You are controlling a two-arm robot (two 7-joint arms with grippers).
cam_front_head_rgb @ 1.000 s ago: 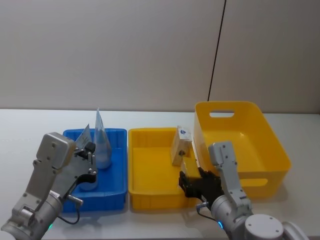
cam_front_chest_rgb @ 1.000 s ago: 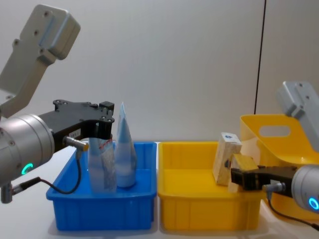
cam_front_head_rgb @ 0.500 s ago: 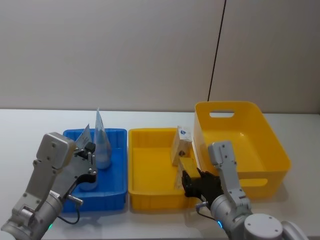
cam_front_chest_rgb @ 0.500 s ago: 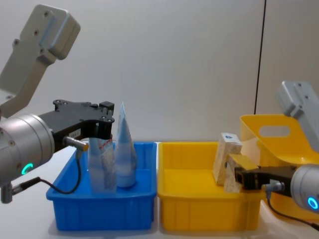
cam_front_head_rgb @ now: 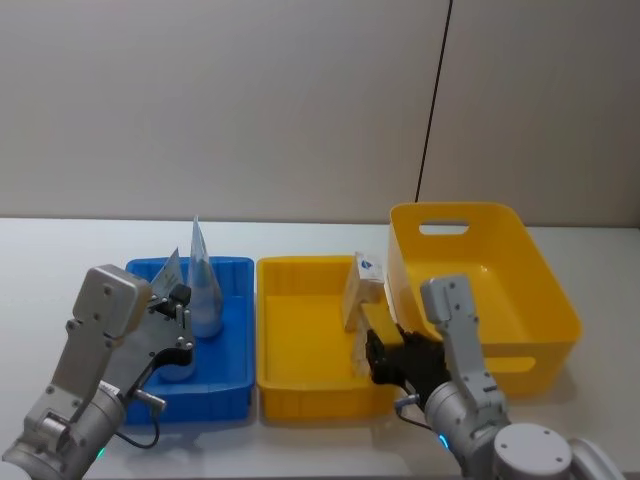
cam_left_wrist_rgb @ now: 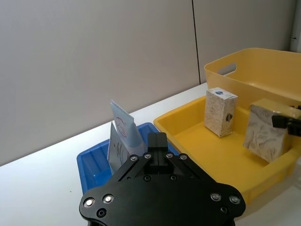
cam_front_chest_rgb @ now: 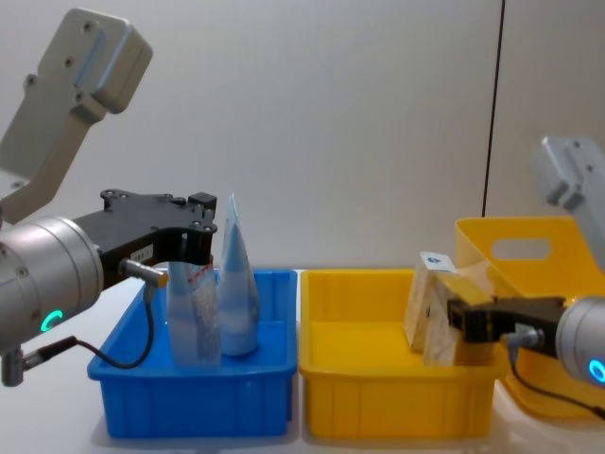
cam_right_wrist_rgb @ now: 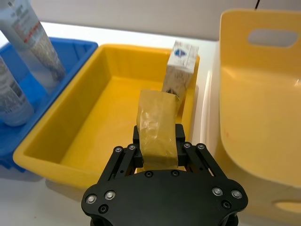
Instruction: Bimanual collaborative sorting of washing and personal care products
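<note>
My right gripper [cam_front_head_rgb: 373,345] [cam_right_wrist_rgb: 158,141] is shut on a tan box [cam_right_wrist_rgb: 157,123] [cam_front_chest_rgb: 440,336], holding it tilted over the right end of the shallow yellow bin [cam_front_head_rgb: 300,398]. Just beyond stands a blue-marked tan box [cam_front_head_rgb: 362,285] [cam_right_wrist_rgb: 181,66], leaning at the bin's far right wall. In the blue bin [cam_front_head_rgb: 232,266] stand two pale blue tubes: a plain one [cam_front_chest_rgb: 236,293] and one with a red-and-white label [cam_front_chest_rgb: 194,317]. My left gripper [cam_front_chest_rgb: 194,238] hangs over the blue bin beside the labelled tube's top, its fingers together with nothing between them.
A tall yellow basket [cam_front_head_rgb: 500,290] with a handle slot stands right of the shallow yellow bin, close behind my right arm. The white table [cam_front_head_rgb: 60,260] runs to a grey wall. A dark cable [cam_front_head_rgb: 432,110] hangs down the wall.
My right gripper has closed on the tan box. The left arm and the tubes have not moved.
</note>
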